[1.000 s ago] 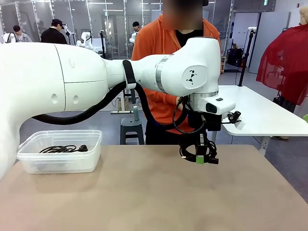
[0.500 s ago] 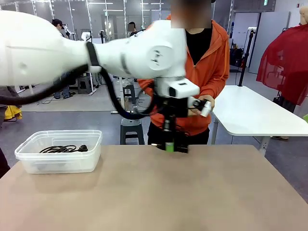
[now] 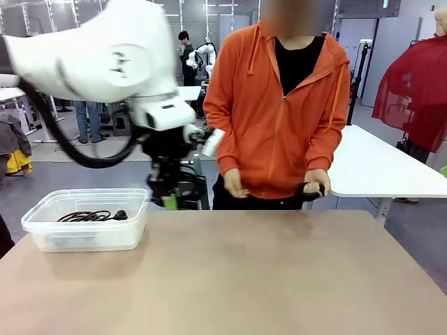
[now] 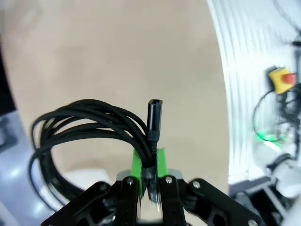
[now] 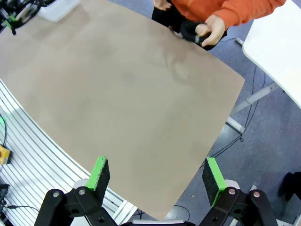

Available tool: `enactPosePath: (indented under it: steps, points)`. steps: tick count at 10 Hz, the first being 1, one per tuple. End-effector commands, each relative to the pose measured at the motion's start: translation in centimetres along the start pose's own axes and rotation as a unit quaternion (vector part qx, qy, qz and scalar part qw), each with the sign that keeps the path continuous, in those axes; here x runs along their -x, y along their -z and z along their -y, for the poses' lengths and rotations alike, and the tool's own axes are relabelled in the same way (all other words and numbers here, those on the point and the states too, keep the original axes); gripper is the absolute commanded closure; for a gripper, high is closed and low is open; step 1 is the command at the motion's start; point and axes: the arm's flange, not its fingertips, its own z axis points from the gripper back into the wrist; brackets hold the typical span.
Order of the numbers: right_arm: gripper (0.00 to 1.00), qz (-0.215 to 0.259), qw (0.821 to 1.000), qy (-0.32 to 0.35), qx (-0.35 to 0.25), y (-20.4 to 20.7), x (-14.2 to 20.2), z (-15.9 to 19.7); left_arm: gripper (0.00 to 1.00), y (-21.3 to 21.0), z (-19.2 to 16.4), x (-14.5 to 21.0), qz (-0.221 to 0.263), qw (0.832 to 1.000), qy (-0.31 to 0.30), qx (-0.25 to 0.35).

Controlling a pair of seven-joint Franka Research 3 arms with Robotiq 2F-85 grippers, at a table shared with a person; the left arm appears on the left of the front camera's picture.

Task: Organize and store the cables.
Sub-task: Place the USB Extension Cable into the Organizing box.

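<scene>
Presently left gripper (image 4: 149,180) pinches 1 coiled cable (image 4: 101,115), blurred in the front view; right gripper (image 5: 157,175) gapes wide, empty.

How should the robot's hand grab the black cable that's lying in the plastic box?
Probably from straight above, pinching across the bunched strands near the middle of the cable. It lies flat and low in the box, and the box walls block any sideways reach.
</scene>
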Motion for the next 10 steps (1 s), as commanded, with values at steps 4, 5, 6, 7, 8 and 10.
enactPosePath:
  steps: [4, 5, 6, 7, 8, 10]
  points:
    - [0.00, 0.000, 1.000, -0.002, 0.000, 0.0, 0.2, 0.0, 0.86, -2.5, 2.9, 13.4, 0.000, 0.985, -0.148, -0.083]
    - [0.00, 0.000, 1.000, -0.002, 0.000, 0.0, 0.2, 0.0, 0.86, -2.7, 2.9, 16.2, -0.010, 0.979, -0.185, -0.086]
    - [0.00, 0.000, 1.000, -0.002, 0.000, 0.0, 0.2, 0.0, 0.86, -2.9, 2.7, 18.0, 0.000, 0.976, -0.194, -0.094]
    - [0.00, 0.000, 1.000, -0.002, 0.000, 0.0, 0.2, 0.0, 0.86, -2.9, 2.6, 19.1, -0.010, 0.974, -0.207, -0.090]
    - [0.00, 0.000, 1.000, -0.002, 0.000, 0.0, 0.2, 0.0, 0.86, -3.2, 2.5, 19.3, -0.012, 0.974, -0.208, -0.092]
    - [0.00, 0.000, 1.000, -0.002, 0.000, 0.0, 0.2, 0.0, 0.86, -3.4, 2.3, 20.3, -0.003, 0.976, -0.203, -0.078]
